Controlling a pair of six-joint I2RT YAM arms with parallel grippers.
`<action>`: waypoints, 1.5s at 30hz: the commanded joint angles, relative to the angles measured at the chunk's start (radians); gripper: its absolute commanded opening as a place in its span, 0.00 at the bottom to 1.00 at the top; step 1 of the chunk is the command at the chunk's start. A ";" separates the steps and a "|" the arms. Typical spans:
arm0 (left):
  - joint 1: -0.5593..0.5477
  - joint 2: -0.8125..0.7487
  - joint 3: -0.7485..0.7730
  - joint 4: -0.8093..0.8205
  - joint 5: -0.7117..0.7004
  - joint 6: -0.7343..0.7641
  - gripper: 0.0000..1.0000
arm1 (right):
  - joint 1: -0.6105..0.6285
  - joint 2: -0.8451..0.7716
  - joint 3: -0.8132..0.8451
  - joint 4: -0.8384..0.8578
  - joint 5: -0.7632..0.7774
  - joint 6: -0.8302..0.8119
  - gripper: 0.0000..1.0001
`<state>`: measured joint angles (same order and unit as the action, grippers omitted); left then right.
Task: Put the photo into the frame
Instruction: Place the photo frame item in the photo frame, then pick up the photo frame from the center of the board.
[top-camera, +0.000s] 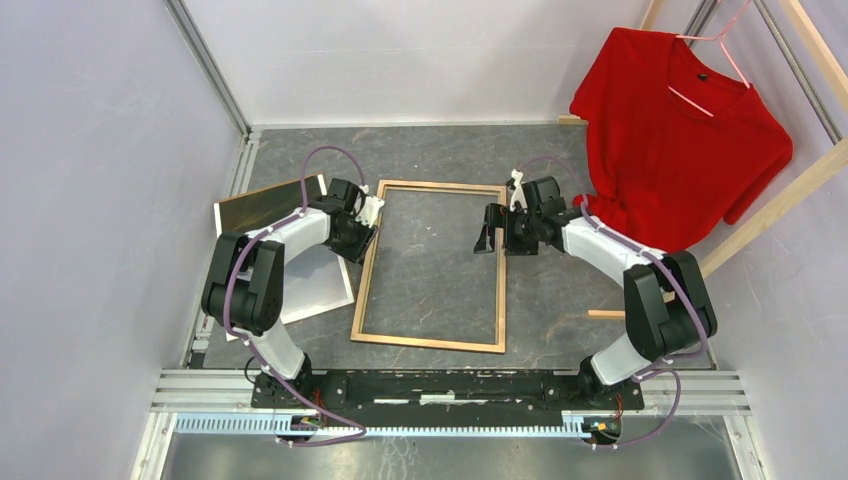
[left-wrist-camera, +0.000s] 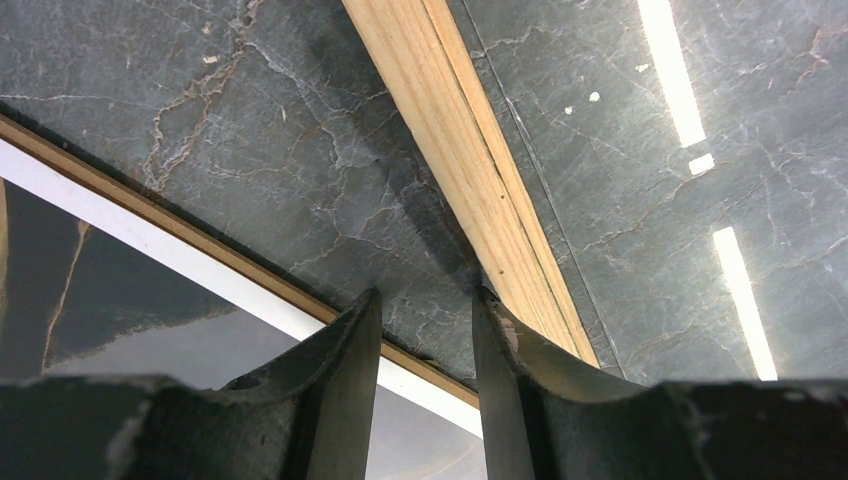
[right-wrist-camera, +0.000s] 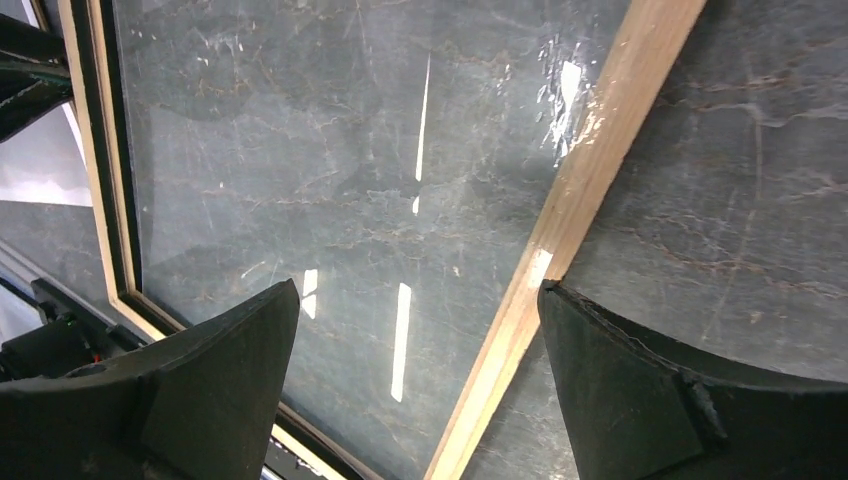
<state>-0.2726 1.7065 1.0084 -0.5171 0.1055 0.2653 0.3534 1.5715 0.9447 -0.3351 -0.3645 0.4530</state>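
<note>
The frame (top-camera: 361, 295) lies flat in the middle of the table, light wood side up, with a reflecting clear sheet (right-wrist-camera: 330, 150) inside it. The photo (top-camera: 318, 285) lies left of the frame, partly under my left arm, its dark golden end at the back. My left gripper (top-camera: 372, 212) is open and empty, low between the photo's white border (left-wrist-camera: 180, 250) and the frame's left rail (left-wrist-camera: 470, 170). My right gripper (top-camera: 490, 235) is wide open and empty over the frame's right rail (right-wrist-camera: 600, 150), which runs just inside my right finger (right-wrist-camera: 620, 380).
A red T-shirt (top-camera: 680, 130) hangs on a pink hanger from a wooden rack (top-camera: 780, 200) at the back right. The rack's front foot shows right of the frame. Pale walls close in the left side and the back.
</note>
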 joint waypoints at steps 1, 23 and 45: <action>-0.013 0.008 -0.013 0.023 0.029 0.036 0.45 | -0.006 -0.041 -0.027 0.005 0.050 -0.021 0.96; -0.046 0.059 0.007 0.033 0.025 0.023 0.45 | -0.016 -0.025 -0.071 0.017 0.070 -0.020 0.96; -0.136 0.166 0.044 0.041 0.065 -0.008 0.45 | -0.016 -0.236 -0.323 0.507 -0.286 0.340 0.98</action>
<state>-0.3328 1.7729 1.0786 -0.5301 0.0746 0.2649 0.3061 1.4433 0.6231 -0.0212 -0.3931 0.6209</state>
